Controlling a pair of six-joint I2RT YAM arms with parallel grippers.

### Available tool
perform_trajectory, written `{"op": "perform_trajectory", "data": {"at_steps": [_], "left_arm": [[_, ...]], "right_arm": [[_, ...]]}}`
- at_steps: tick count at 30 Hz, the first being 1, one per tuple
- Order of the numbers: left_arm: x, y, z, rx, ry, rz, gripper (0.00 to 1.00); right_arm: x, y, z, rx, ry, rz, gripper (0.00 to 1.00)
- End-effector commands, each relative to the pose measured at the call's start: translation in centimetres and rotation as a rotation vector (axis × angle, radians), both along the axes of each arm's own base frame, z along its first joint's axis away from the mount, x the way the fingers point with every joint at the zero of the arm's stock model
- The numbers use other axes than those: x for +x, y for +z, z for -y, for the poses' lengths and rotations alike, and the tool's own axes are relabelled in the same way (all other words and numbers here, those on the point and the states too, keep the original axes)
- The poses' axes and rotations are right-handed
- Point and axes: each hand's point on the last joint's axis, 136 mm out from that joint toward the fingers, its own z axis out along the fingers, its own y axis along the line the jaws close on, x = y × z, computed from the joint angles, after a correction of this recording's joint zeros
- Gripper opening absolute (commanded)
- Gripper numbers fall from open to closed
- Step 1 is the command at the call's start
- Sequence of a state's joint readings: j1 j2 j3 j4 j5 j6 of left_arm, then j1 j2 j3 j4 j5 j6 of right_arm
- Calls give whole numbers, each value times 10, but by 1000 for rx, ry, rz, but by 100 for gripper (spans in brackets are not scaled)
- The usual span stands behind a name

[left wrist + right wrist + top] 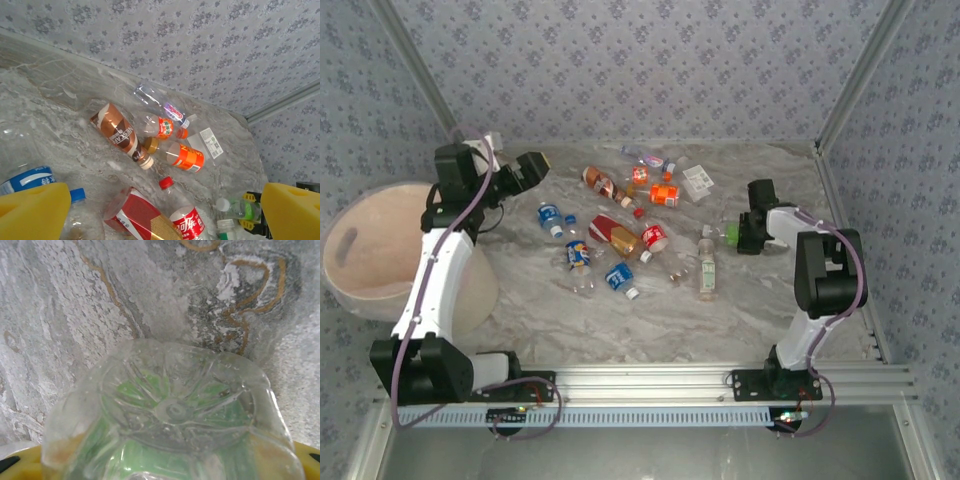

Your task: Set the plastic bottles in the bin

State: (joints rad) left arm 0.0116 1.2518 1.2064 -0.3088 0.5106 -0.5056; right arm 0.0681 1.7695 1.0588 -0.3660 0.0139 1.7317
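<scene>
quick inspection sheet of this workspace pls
surface: grey marbled table, no spill seen
job's things: about a dozen crushed bottles scattered mid-table; bin off the left edge, none seen inside
clutter: nothing seen
grippers: left gripper open, near the bin; right gripper around a green bottle lying at the right, grip not certain
cables: purple cables run along both arms, away from the bottles
surroundings: patterned walls, metal rail in front

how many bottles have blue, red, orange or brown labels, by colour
blue-label bottles: 3
red-label bottles: 2
orange-label bottles: 2
brown-label bottle: 1
total: 8
</scene>
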Motion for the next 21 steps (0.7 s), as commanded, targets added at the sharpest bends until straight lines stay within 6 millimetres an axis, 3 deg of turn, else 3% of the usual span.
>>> {"op": "perform_trajectory", "data": {"at_steps": [1,5,13,17,21], "left_arm": [[-4,5,20,-24,-76,46,98],[-15,3,46,-8,-132,69,98],[-28,-5,85,-67,-214,43,98],[-41,-12,120,-136,-362,23,98],[-55,-26,159,-115,-485,58,98]], "right_arm": [[1,9,14,-86,14,39,53],[15,37,15,-174,140,180,46],[17,97,0,-343,391,417,35],[15,142,-16,-500,551,514,35],[8,191,-46,-603,688,679,34]]}}
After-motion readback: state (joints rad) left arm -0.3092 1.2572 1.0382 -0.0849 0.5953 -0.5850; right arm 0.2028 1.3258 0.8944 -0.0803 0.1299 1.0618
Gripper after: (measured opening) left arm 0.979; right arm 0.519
